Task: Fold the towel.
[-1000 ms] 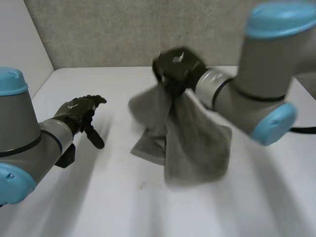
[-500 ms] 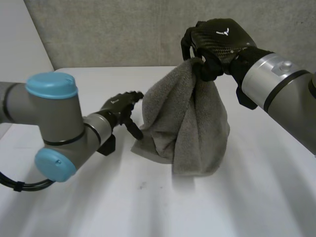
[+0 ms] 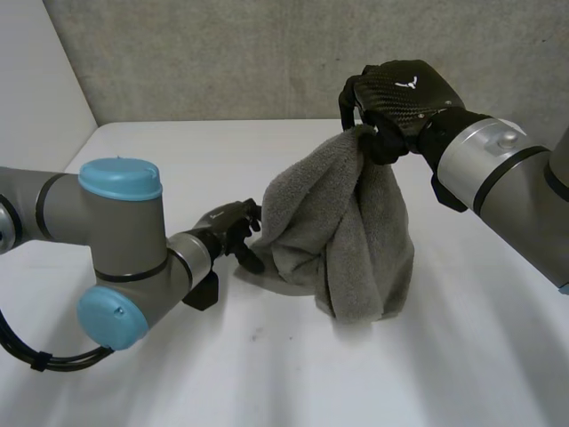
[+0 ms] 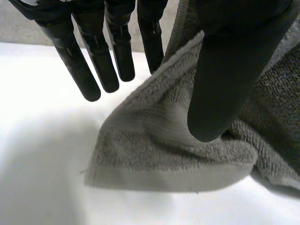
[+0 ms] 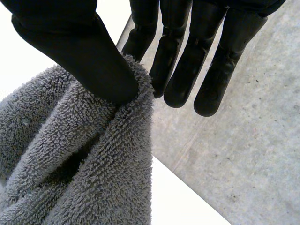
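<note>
Left robot hand [image 3: 229, 223] reached towel [image 3: 347, 240], contact unclear | right robot hand [image 3: 400, 91] pinching

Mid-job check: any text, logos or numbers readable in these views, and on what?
No readable words or numbers.
Back of the black right hand, pinching the grey terry towel: small white V-shaped emblem, no letters.
On the black left hand: tiny white mark, too small to read.

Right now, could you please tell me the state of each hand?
Left hand: open, at a lower corner of the towel.
Right hand: shut on the towel.
</note>
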`<state>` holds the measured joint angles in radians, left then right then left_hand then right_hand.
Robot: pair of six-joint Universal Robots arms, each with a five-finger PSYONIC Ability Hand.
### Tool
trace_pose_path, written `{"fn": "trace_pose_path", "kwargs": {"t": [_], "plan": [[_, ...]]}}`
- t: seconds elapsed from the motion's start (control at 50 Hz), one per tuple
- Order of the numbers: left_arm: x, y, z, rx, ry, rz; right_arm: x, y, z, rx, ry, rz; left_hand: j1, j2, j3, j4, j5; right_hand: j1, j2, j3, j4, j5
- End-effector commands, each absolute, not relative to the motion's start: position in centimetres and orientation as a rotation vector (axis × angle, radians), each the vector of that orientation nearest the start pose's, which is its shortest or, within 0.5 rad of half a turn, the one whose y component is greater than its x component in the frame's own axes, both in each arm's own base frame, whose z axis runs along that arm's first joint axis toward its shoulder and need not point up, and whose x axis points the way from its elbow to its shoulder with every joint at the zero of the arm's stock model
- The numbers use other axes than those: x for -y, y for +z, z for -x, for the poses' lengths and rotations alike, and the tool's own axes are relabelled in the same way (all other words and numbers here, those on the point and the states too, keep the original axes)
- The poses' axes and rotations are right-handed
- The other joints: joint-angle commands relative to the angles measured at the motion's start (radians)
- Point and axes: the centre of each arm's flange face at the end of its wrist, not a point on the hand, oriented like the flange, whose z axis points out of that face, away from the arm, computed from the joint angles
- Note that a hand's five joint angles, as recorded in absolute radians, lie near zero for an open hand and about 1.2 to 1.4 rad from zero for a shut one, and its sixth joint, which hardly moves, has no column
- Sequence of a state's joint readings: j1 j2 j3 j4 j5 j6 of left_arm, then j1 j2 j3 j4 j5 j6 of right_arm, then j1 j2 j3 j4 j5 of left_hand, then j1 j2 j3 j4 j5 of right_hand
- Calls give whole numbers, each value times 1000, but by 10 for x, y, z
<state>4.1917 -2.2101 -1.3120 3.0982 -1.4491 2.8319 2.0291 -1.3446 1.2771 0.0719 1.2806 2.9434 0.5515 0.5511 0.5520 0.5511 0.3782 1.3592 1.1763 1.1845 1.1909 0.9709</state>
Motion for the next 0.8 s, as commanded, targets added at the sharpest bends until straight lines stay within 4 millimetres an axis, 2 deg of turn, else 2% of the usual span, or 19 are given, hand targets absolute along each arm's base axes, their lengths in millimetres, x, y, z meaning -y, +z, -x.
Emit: {"fn": "trace_pose_path", "kwargs": {"t": [0.02,0.24,0.3,0.6,0.64,0.72,0.76,0.78,0.8], "plan": [[269,144,317,2269,1272,324,252,316,-297,-1782,-1906,901,44,44,43,44,42,37,220,212,205,251],[273,142,311,2314,1329,280,257,311,-291,-1812,-1903,890,114,115,114,114,113,37,220,212,205,251],[274,136,313,2323,1317,286,257,310,-291,-1815,-1898,892,129,129,128,129,128,37,220,212,205,251],[275,122,334,2296,1300,335,259,305,-292,-1828,-1883,894,149,150,149,150,148,37,220,212,205,251],[276,121,337,2291,1301,340,259,305,-292,-1828,-1883,894,199,200,199,200,198,37,220,212,205,251],[276,121,348,2262,1311,362,259,304,-292,-1830,-1882,894,489,490,489,490,488,37,220,212,205,251],[275,122,351,2250,1317,370,259,304,-292,-1831,-1883,893,554,554,553,554,553,37,220,212,205,251],[276,125,354,2237,1330,373,260,304,-291,-1832,-1884,892,685,686,685,686,684,37,220,212,205,251],[276,125,354,2237,1330,373,260,304,-291,-1832,-1884,892,687,687,686,687,685,37,220,212,205,251]]}}
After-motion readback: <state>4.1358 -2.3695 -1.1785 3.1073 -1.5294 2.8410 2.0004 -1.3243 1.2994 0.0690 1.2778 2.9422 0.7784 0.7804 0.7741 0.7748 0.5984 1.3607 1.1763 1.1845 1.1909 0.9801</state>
